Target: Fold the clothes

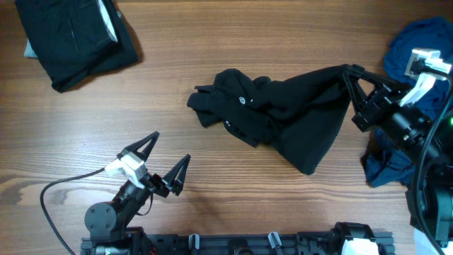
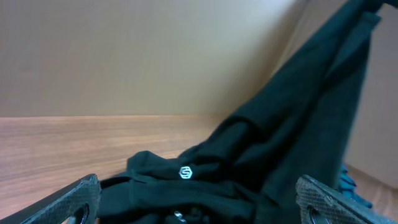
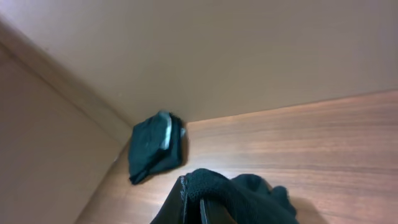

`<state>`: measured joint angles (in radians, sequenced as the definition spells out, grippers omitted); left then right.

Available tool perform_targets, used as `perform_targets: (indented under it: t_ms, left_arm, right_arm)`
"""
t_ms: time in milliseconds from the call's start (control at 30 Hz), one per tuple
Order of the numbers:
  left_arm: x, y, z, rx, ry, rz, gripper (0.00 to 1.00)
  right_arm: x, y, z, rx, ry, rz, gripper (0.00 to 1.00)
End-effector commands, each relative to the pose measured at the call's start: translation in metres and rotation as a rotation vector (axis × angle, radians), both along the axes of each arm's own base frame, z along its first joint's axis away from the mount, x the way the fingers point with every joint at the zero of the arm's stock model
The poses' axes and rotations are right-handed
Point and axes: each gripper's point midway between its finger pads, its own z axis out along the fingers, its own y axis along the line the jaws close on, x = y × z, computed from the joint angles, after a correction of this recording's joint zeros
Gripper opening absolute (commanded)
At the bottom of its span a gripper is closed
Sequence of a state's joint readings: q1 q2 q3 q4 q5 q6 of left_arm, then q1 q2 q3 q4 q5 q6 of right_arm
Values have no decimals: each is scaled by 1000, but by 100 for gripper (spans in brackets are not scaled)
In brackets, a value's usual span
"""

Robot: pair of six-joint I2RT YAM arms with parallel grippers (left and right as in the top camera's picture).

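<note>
A black garment (image 1: 283, 117) lies crumpled at the middle of the wooden table (image 1: 212, 198) in the overhead view. Its right-hand corner is drawn up and out toward the right edge of the frame. The right gripper (image 1: 348, 71) has its jaws closed on that corner, and the cloth stretches taut from the pinch down to the heap. In the right wrist view the same cloth (image 3: 236, 199) bunches at the bottom edge, and the fingers show there, pinching it. The left gripper (image 1: 172, 145) sits at the lower left of the overhead frame, well apart from the garment, with its jaws spread wide and holding nothing. In the left wrist view its fingertips (image 2: 74, 199) stand at the two bottom corners, and the garment (image 2: 249, 168) rises steeply toward the upper right. A small white logo (image 2: 185, 172) shows on the garment's low folds. A folded black stack (image 1: 74, 35) rests at the upper left of the overhead frame. Blue clothes (image 1: 417, 42) are heaped at the right edge, behind and below the right arm.
</note>
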<state>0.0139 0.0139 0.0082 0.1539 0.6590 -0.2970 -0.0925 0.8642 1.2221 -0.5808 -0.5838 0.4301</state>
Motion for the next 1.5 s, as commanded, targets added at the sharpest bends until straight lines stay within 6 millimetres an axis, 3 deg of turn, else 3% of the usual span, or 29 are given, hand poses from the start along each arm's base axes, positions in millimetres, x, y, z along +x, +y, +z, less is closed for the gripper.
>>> perform_targets:
  t_ms: [0,100,233,400,600,700,833,1000,1100,1167,1333,1467]
  left_arm:
    - [-6,-9,-3,6,10,-65,100]
    - [-6,-9,-8,6,35,-65,100]
    - [-5,-9,-15,4,70,-64,100]
    - [-5,-9,-16,4,74,-65,100]
    - [-4,-9,-25,2,119,-64,100]
    - [-4,-9,-26,2,121,-64,100]
    - [-5,-10,-17,4,80,-70,100]
    - [-10,-12,7,13,-44,-86,100]
    - [-10,-12,7,13,-43,-85,100]
    - [-9,-12,4,12,-28,-85,100]
    - [-8,-12,2,12,-15,-85,100]
    - [-8,-12,2,11,-15,-85,100]
  right_arm:
    - [10,-42,0,-51,15,-261,5]
    - [21,-79,-24,-137,102,-460,4]
    - [41,-88,-47,-204,170,-479,9]
    - [70,-118,-91,-282,317,-612,8]
    - [88,-120,-130,-297,435,-604,4]
    - [89,-109,-130,-266,435,-542,4]
    - [88,-72,-117,-169,391,-351,4]
    - [63,-3,-80,-1,298,31,4]
    - [48,11,-71,32,288,113,4]
    - [43,1,-76,-10,304,52,4]
    - [40,-64,-109,-181,427,-323,4]
    - [38,-93,-126,-264,499,-470,4]
